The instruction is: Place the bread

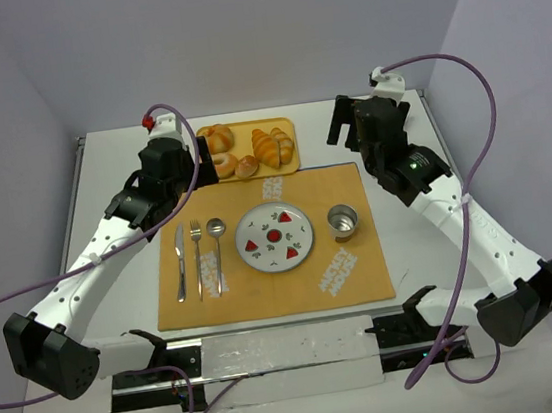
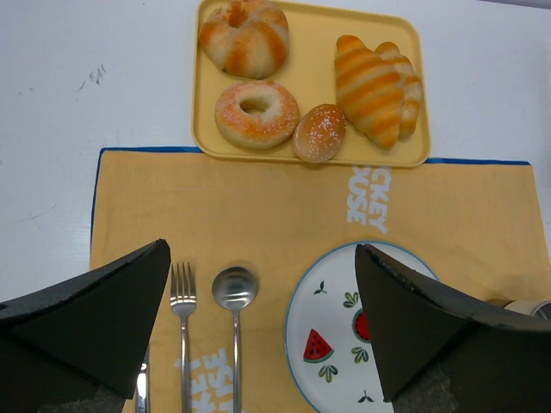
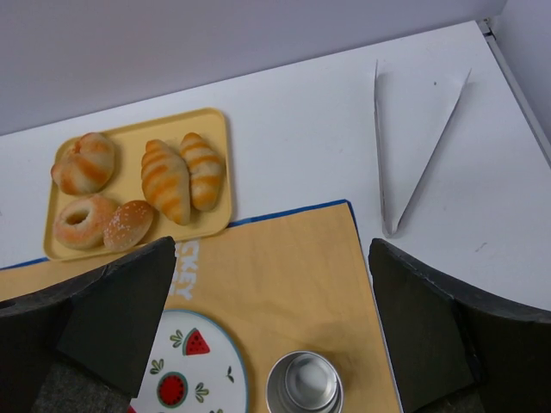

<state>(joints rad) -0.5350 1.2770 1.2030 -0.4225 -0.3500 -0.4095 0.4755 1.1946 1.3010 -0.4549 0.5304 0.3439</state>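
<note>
The bread, a golden-orange striped croissant, lies on a yellow tray at the back of the table, beside a smaller ridged roll. It shows in the left wrist view and in the right wrist view. A white plate with watermelon pictures sits empty on the orange placemat. My left gripper is open and empty, hovering at the tray's left end, its jaws wide apart over the placemat. My right gripper is open and empty, to the right of the tray.
The tray also holds a round bun, a sugared ring and a small bun. A knife, fork and spoon lie left of the plate. A metal cup stands to its right. White tongs lie at the back right.
</note>
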